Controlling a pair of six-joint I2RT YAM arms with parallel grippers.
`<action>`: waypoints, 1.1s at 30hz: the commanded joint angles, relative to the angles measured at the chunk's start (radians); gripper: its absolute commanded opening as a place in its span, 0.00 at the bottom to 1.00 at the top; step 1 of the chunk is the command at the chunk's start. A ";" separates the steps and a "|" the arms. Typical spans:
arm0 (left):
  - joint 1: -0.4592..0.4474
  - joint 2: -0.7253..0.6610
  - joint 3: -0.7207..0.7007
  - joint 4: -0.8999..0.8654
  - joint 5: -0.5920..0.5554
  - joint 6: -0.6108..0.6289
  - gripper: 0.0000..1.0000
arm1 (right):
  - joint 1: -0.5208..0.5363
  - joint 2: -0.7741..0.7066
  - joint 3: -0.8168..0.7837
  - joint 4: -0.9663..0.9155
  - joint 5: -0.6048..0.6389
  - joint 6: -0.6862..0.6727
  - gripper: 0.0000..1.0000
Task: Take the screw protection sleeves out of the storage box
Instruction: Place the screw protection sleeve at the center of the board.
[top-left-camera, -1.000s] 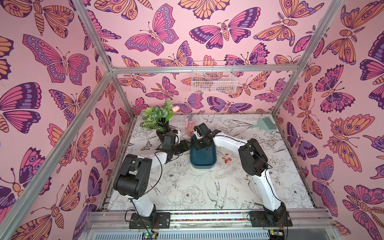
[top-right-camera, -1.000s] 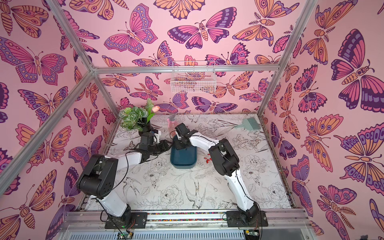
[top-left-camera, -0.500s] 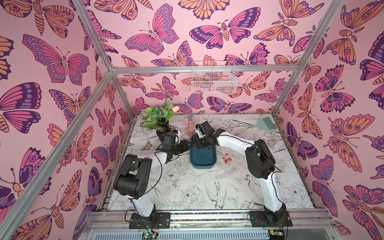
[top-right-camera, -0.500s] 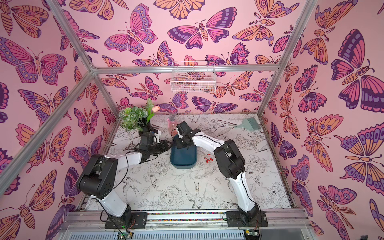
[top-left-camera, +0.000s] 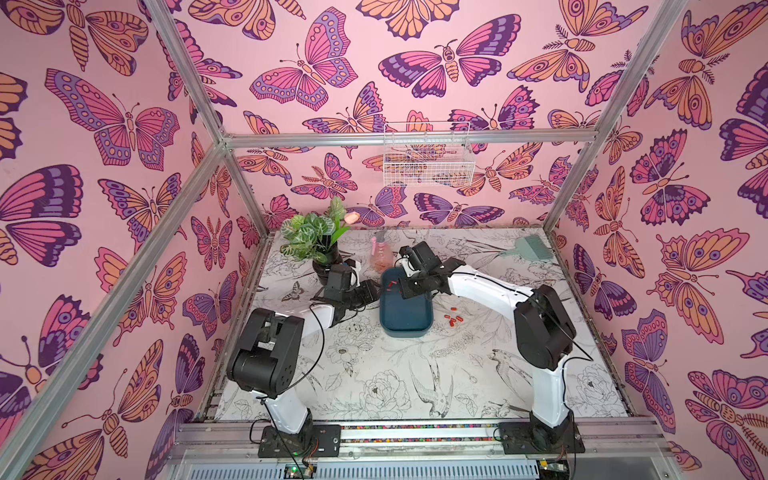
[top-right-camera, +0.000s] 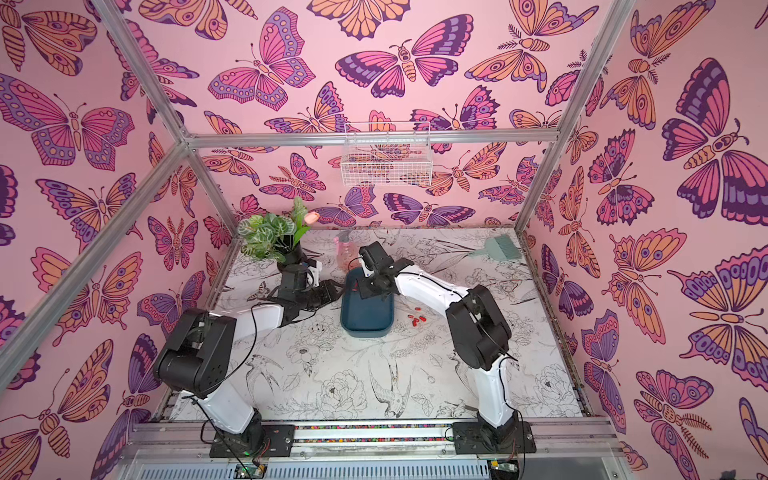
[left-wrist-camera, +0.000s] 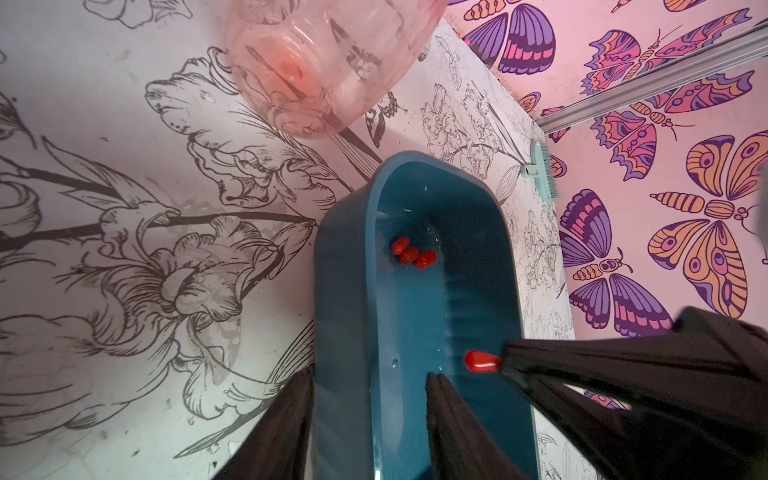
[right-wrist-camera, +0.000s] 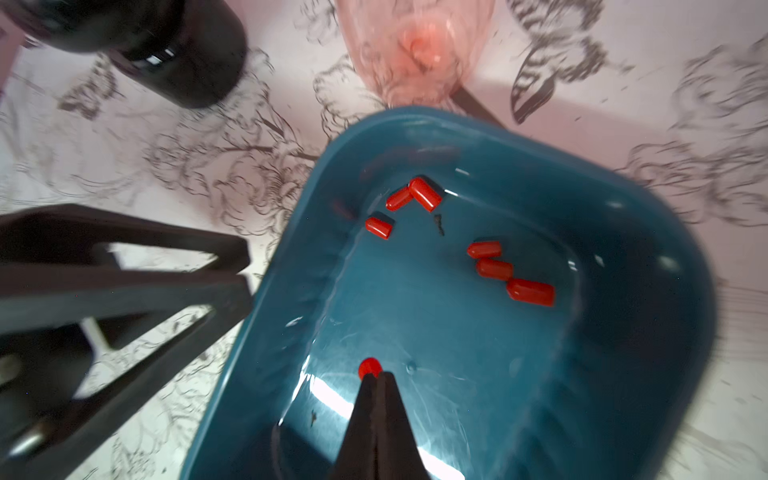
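Near the middle of the flower-printed white desk (top-left-camera: 478, 374) sits the dark teal, shallow rectangular plastic storage box (top-left-camera: 405, 328), its long sides running from 12 to 6 o'clock. Toward its 12 o'clock end lie tiny bright red cylindrical plastic screw protection sleeves (right-wrist-camera: 494, 269). The right wrist view shows six loose on the floor of the box: three bunched near the end wall and three in a row just beside one another.

A seventh sleeve (right-wrist-camera: 370, 368) is pinched at the very tip of the right end effector (right-wrist-camera: 376, 376), whose fingers are pressed together on it within the box's outline. A small cluster (top-left-camera: 453, 318) of the same sleeves lies on the desk at 3 o'clock from the box, near its rim but apart from it.

From 9 o'clock, the left end effector (left-wrist-camera: 370, 372) stands half spread just outside the box's long wall, with both fingertips at the rim. They do not squeeze the wall.

Just beyond the box's 12 o'clock end stands a translucent pink plastic spray bottle (top-left-camera: 381, 259). A green-leaved plant in a black pot (top-left-camera: 313, 245) is at 10 o'clock. A pale green plastic brush (top-left-camera: 530, 248) lies well apart toward 2 o'clock. A white wire basket (top-left-camera: 428, 160) hangs on the back wall.
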 joint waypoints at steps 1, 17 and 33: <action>0.007 0.016 -0.002 0.011 0.021 0.002 0.49 | -0.013 -0.086 -0.038 -0.035 0.029 -0.015 0.02; 0.007 0.016 0.000 0.011 0.021 0.002 0.49 | -0.134 -0.435 -0.371 -0.062 0.011 0.000 0.03; 0.006 0.016 -0.002 0.011 0.021 0.002 0.49 | -0.253 -0.485 -0.583 -0.017 -0.009 -0.012 0.04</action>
